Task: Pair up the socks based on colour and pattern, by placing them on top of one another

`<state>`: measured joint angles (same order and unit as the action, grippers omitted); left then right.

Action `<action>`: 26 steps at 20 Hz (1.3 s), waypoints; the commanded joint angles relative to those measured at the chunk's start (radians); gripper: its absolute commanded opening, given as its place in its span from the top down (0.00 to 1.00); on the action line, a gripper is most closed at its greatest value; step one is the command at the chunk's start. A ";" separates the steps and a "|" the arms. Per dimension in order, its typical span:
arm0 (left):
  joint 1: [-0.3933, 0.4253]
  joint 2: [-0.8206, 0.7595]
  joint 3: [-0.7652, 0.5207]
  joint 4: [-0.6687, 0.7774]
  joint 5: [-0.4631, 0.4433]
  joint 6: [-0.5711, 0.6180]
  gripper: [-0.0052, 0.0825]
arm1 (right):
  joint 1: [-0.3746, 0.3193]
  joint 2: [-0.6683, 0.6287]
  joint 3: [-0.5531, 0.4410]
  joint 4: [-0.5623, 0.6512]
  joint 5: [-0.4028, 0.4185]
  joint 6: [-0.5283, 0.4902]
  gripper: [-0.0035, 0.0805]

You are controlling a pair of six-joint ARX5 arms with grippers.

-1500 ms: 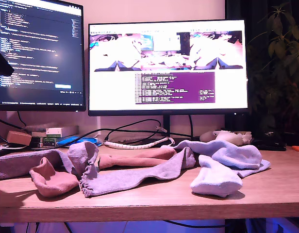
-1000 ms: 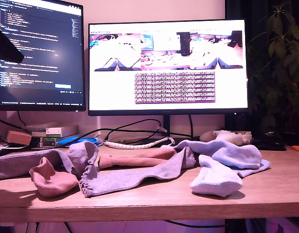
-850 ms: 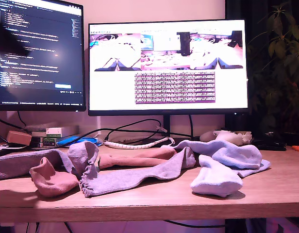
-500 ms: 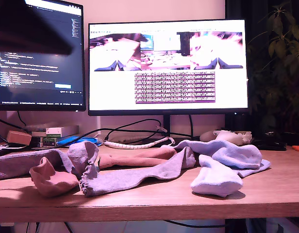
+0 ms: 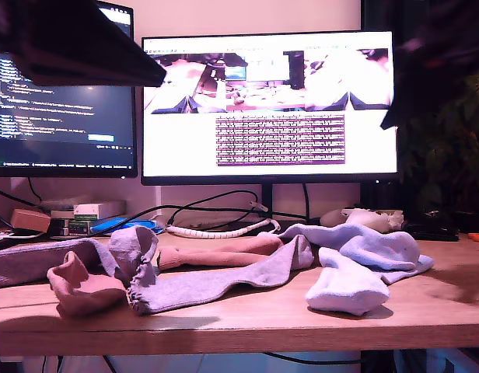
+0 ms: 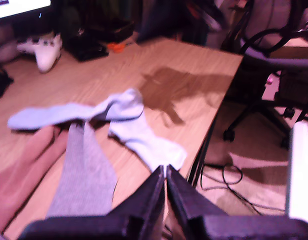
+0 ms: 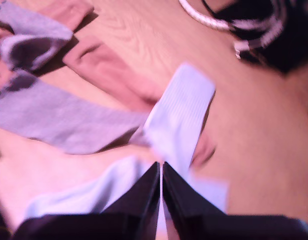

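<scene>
Across the bench (image 5: 426, 311) the socks (image 5: 224, 276) lie tangled before two monitors (image 5: 269, 105), a white cable (image 5: 216, 231) behind; my first gripper (image 6: 166, 172) and second gripper (image 7: 160, 170) hover with fingers clenched, empty.

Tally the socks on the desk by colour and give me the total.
Salmon-pink socks: 2
Grey-lilac socks: 2
Pale blue-white socks: 2
Total: 6
</scene>
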<state>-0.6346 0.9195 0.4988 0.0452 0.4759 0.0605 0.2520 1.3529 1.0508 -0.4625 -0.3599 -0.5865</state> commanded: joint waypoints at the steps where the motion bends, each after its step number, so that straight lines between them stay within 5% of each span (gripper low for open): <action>1: -0.003 0.013 -0.020 0.008 0.001 -0.001 0.97 | 0.023 0.073 0.070 -0.025 -0.007 -0.062 0.97; 4: -0.003 0.024 -0.020 0.007 0.000 -0.001 0.97 | 0.051 0.217 0.183 -0.129 0.010 -0.152 0.89; 7: -0.003 0.024 -0.020 0.008 -0.015 -0.001 0.97 | 0.084 0.328 0.247 -0.151 0.090 -0.195 0.53; 12: -0.003 0.024 -0.020 0.004 -0.038 -0.001 0.97 | 0.116 0.440 0.257 -0.113 0.249 -0.360 0.50; 20: -0.003 0.024 -0.020 0.003 -0.040 -0.001 0.97 | 0.111 0.525 0.259 -0.047 0.295 -0.406 0.53; 22: -0.003 0.024 -0.020 0.000 -0.040 -0.001 0.97 | 0.112 0.533 0.259 -0.050 0.304 -0.407 0.66; 24: -0.003 0.024 -0.020 -0.002 -0.040 -0.001 0.97 | 0.112 0.533 0.260 -0.049 0.320 -0.407 0.96; 26: -0.003 0.024 -0.020 -0.008 -0.040 -0.001 0.97 | 0.113 0.529 0.274 -0.062 0.359 -0.383 0.97</action>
<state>-0.6346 0.9340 0.4988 0.0334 0.4362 0.0605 0.3634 1.8652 1.3041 -0.5209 -0.0132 -0.9913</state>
